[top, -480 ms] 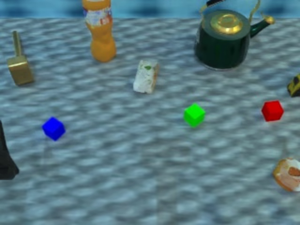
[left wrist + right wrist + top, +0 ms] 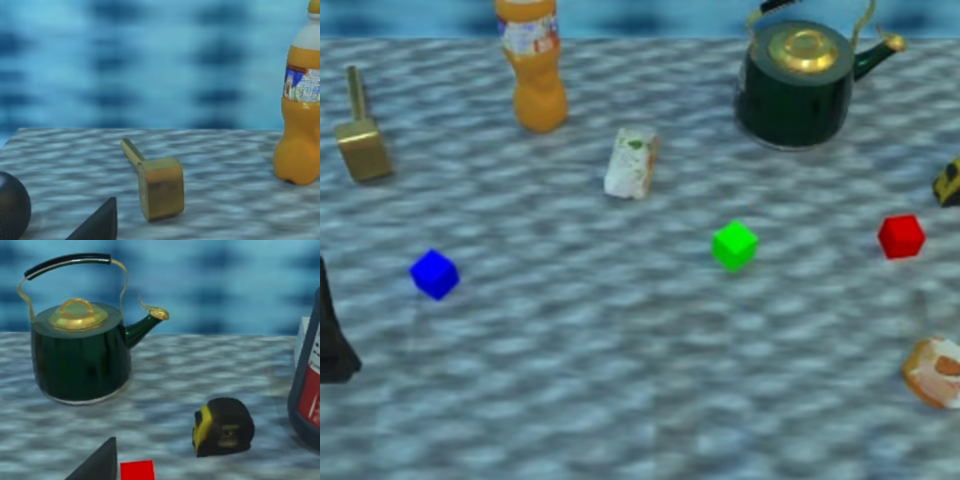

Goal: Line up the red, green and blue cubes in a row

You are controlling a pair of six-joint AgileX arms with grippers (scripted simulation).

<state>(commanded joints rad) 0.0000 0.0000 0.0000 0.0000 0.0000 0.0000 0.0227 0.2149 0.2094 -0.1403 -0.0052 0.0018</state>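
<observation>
Since the small bright red cube (image 2: 901,237) at right, green cube (image 2: 734,245) at centre and deep blue cube (image 2: 434,274) at left lie well apart, untouched, lining-up has not begun; neither gripper's fingers can be judged; next, presumably, a reach for one cube.

Three cubes: red cube (image 2: 901,236), green cube (image 2: 734,244), blue cube (image 2: 434,274); one kettle (image 2: 798,85); two bottles (image 2: 531,62).

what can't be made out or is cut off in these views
- Left gripper: only a dark tip in the left wrist view; fingers unreadable.
- Right gripper: likewise in the right wrist view.
- Red cube: cut by the right wrist view's edge.
- Tape measure: clipped at the top view's right edge.
</observation>
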